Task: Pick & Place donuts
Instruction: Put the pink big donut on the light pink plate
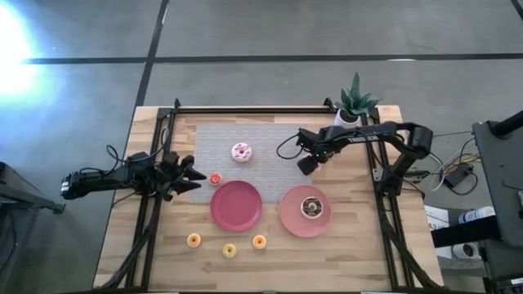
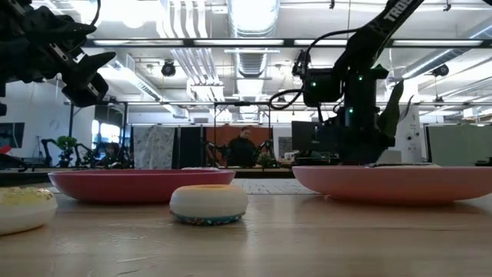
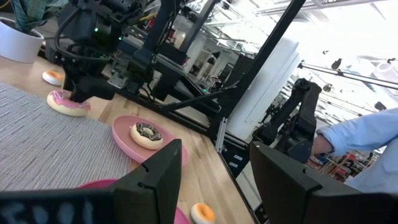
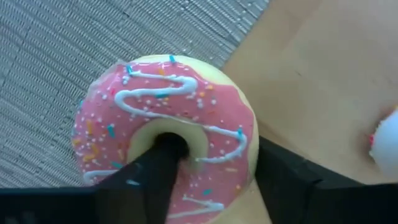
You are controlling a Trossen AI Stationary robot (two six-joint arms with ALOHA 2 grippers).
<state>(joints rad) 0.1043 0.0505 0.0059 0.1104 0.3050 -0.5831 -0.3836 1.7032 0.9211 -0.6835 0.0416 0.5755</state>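
Observation:
My right gripper (image 1: 309, 163) hangs over the grey mat's right edge, shut on a pink-iced donut (image 4: 165, 124) with white drizzle and sprinkles; in the high view the gripper hides this donut. A white-pink sprinkled donut (image 1: 241, 152) lies flat on the mat. A dark chocolate donut (image 1: 311, 207) sits on the right pink plate (image 1: 288, 219). My left gripper (image 1: 196, 175) is open and empty, just left of a red mini donut (image 1: 215, 178). Three mini donuts (image 1: 230, 251) lie on the wood near the near edge. My right gripper holds the pink-iced donut by its ring wall (image 4: 239, 168). One finger (image 4: 158, 168) is inside the hole and the other stands outside the rim, coming from above and pointing down. The donut lies flat at the mat's edge (image 3: 68, 102); whether it is lifted clear I cannot tell.
An empty pink plate (image 1: 237, 206) lies left of the plate with the chocolate donut. A potted plant (image 1: 353, 104) stands at the far right corner. Another small pale donut (image 3: 53, 76) lies near the pot. Black frame rails (image 1: 245, 110) border the table.

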